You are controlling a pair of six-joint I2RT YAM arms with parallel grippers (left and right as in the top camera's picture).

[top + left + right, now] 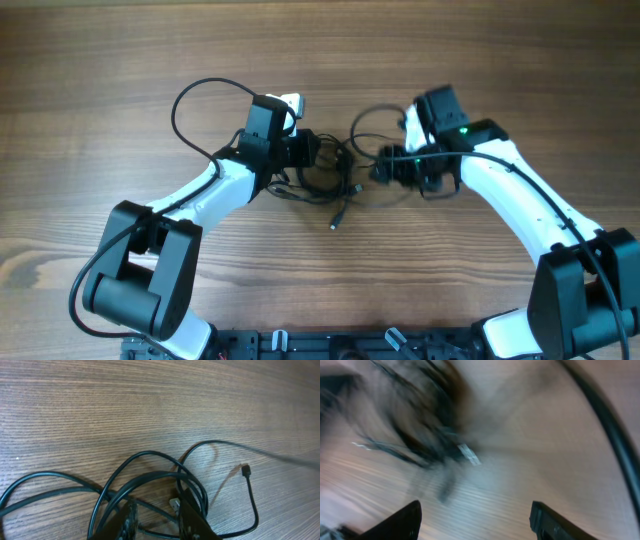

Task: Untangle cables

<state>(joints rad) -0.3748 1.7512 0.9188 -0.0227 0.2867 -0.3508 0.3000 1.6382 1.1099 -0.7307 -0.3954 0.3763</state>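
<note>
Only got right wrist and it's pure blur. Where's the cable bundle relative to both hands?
Observer: On overhead, the cables sit bunched on the table, between the left hand and the right hand.
Operator: Any end free of the bundle?
Observer: One plug end trails out of the bundle toward the robot's side of the table.
Operator: Left hand gripping?
Observer: On left wrist, its fingers stand apart, down among the loops, with strands crossing the gap. No pinch visible.
</note>
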